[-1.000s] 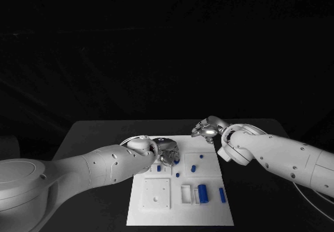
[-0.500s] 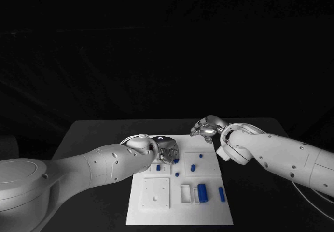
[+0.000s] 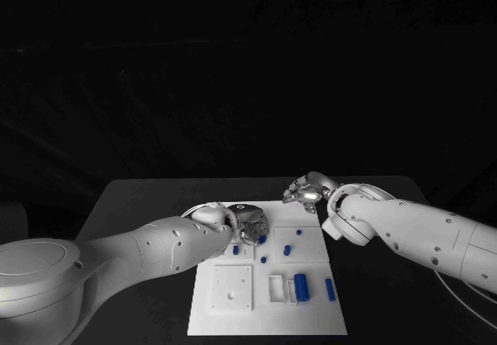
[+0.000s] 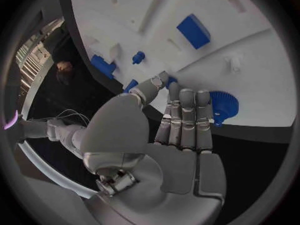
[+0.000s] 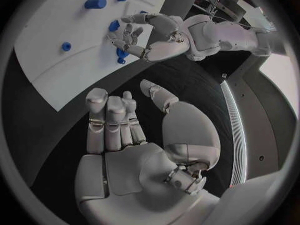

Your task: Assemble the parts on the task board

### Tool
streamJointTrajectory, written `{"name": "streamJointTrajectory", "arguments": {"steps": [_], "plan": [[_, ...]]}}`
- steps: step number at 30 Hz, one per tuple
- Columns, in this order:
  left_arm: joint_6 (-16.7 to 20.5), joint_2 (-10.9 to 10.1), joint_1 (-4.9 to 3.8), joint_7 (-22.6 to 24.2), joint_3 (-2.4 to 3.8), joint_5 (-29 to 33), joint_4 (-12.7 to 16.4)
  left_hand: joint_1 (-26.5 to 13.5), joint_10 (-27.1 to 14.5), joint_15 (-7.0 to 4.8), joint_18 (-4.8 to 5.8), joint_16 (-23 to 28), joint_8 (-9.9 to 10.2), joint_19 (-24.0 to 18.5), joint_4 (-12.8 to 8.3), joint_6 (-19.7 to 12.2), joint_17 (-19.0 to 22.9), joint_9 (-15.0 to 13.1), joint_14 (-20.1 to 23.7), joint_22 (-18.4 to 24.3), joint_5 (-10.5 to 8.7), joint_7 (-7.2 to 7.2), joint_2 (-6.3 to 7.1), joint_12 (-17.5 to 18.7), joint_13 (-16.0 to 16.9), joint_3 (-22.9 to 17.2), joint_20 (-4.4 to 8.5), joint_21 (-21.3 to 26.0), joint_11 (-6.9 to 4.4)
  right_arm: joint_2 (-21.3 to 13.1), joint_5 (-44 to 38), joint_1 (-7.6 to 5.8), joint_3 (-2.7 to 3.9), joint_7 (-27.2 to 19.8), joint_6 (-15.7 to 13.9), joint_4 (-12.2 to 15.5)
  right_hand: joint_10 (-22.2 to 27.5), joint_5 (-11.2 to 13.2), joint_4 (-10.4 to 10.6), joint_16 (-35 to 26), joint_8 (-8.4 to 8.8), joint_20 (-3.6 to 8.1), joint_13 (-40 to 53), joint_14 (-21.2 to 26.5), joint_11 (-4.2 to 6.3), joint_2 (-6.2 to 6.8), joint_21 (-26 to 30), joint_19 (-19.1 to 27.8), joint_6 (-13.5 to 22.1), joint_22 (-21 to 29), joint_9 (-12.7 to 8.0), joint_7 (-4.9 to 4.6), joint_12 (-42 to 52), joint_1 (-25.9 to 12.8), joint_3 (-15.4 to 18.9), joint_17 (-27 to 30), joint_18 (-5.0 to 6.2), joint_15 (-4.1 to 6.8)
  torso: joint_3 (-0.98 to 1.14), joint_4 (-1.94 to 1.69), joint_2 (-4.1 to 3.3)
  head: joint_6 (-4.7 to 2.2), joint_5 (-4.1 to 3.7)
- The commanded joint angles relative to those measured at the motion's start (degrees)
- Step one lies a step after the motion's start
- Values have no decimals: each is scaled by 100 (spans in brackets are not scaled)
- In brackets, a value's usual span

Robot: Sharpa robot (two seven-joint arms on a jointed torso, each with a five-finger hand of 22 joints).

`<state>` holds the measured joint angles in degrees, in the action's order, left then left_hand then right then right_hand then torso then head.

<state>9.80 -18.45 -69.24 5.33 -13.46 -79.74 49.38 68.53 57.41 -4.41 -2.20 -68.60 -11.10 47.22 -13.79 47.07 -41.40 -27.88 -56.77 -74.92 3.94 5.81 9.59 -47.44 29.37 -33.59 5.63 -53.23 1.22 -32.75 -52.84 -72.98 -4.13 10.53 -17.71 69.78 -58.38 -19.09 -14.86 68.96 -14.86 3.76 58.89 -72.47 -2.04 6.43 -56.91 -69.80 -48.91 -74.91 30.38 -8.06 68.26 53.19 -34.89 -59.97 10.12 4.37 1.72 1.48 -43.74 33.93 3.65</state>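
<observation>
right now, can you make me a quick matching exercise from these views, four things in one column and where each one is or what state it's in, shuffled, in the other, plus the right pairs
Things:
1. left hand
2. right hand
3. task board
4. blue gear

Places or states:
A. white plate lying flat in the middle of the black table
B. over the far end of the board, fingertips down among the small blue parts
C. on the board, just beyond the left hand's fingertips in the left wrist view
D. off the board's far right corner, over the bare black table, holding nothing

Pairs: 1-B, 2-D, 3-A, 4-C
</observation>
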Motion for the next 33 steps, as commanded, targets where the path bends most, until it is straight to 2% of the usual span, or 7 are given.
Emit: {"name": "streamJointTrajectory", "arguments": {"steps": [1,13,19,23,33], "plan": [[-50,35,25,-30,1,41,-58,12,-40,0,24,5,21,-39,-40,-40,7,6,56,-104,-22,-15,40,-17,-5,-18,426,-5,5,-2,-58,1,4,-48,30,15,-45,-37,30,24,-1,25,-6,-38,10,46,-39,-26,2,-111,0,-40,22,5,5,-6,488,0,4,7,-6,11,-8],[-115,124,99,-18,0,-7,-198,67,-61,5,28,-2,-9,-51,-58,-33,14,-5,68,-106,9,-37,4,-35,-5,-50,422,0,9,-7,-58,-2,13,-47,28,40,-47,-40,34,25,0,27,-8,-41,10,52,-41,-28,1,-111,1,-40,23,2,4,-7,488,0,4,-3,-1,37,-33],[-171,149,110,7,-2,-54,-252,75,-77,5,33,-28,-151,-60,-75,156,17,-56,73,-113,16,36,-68,-76,1,-55,420,-8,7,-4,-58,-2,14,-46,31,41,-47,-41,37,24,1,28,-9,-42,10,53,-42,-29,1,-111,1,-40,23,0,3,-7,488,0,2,-9,3,41,-39],[-78,170,123,75,-6,-301,-274,89,-83,2,33,-52,-267,-64,-112,331,21,-93,75,-115,24,93,-119,-110,3,-63,422,-19,6,-6,-58,-3,15,-46,37,44,-48,-41,40,24,1,28,-10,-43,10,54,-43,-29,0,-111,1,-40,23,-2,3,-8,488,0,0,-18,5,49,-46],[137,220,238,216,-9,-630,-376,134,-64,-9,30,-78,-340,-54,-185,442,27,-110,57,-115,20,87,-73,-141,-2,-75,430,-36,-5,-9,-58,-3,15,-44,51,45,-49,-38,48,24,0,29,-12,-44,10,56,-44,-31,-3,-110,2,-40,24,-8,4,-8,488,0,-2,-13,4,64,-45]]}}
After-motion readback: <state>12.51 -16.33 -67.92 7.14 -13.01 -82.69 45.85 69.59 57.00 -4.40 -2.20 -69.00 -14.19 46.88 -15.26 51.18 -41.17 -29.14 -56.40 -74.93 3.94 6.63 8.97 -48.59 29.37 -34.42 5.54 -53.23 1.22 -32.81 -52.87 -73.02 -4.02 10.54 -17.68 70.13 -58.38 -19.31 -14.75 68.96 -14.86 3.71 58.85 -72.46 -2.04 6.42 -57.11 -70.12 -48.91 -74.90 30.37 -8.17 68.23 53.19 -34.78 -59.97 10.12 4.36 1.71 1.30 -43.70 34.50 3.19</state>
